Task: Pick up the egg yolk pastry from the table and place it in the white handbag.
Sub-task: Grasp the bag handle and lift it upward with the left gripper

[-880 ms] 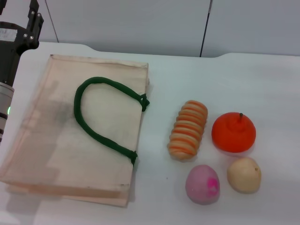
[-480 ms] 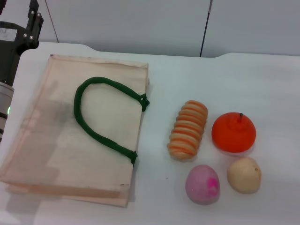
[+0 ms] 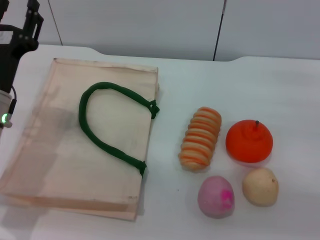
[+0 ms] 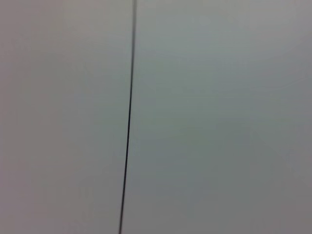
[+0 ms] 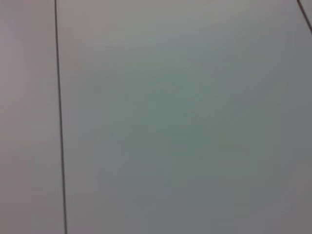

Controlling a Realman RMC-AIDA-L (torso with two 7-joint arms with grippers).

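The left gripper (image 3: 22,27), at ten o'clock, has turned slightly; whether it is open, I cannot tell. The egg yolk pastry (image 3: 260,186) at four o'clock remains untouched, well apart from the white handbag (image 3: 60,150).

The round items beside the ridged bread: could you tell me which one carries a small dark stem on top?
The orange fruit, the biggest and brightest, farther back than the pale egg yolk pastry and the pink ball.
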